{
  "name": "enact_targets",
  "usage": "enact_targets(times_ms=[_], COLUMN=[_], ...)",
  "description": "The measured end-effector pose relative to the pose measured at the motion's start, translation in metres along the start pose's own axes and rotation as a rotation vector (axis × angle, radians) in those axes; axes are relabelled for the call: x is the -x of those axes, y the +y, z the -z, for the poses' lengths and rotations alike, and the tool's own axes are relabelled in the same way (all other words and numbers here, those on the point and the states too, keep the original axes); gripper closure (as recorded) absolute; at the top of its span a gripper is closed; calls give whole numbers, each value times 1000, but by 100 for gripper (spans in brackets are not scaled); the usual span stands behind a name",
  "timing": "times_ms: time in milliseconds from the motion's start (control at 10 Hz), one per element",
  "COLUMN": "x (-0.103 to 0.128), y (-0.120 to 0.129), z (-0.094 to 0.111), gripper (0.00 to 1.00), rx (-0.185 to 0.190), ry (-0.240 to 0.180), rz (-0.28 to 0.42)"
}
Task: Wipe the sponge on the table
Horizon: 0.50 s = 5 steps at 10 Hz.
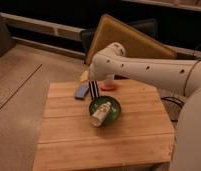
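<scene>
So the biggest thing in the shot is the robot's white arm (149,74). It comes in from the right and stretches across the far half of the wooden surface (94,147), with its bent joint up over the back edge. Behind it a large mustard-yellow panel (136,42) leans tilted against something dark. The surface itself is a light butcher-block square sitting on a greyish floor (19,85).

Roughly in the middle of the surface there's a green bowl (114,114). A white cup (100,115) lies tipped over in it, with one end poking out over the rim nearest the camera.

The sponge (82,91) is the little flat blue pad lying on the surface towards the back left, up-left of the bowl and apart from it. A flat orange-red round thing (109,87) lies near the back edge too, on the other side of the bowl's handle and partly under the arm.

The gripper (95,94) is beyond the back edge, mostly hidden by the arm. Its dark fingers (92,88) are spread apart with nothing in them (can't tell whether the tips actually touch the sponge or the wood).
</scene>
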Motion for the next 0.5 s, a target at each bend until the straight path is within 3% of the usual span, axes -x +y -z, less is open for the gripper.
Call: enact_targets(times_ms=[100, 200, 400, 500], x=[6, 15, 28, 31], y=[-9, -4, 18, 36], z=[-6, -21, -50, -74], gripper=[35, 35, 35, 35], rx=[-21, -19, 20, 58], ry=[5, 20, 52, 86], rz=[-2, 26, 85, 124])
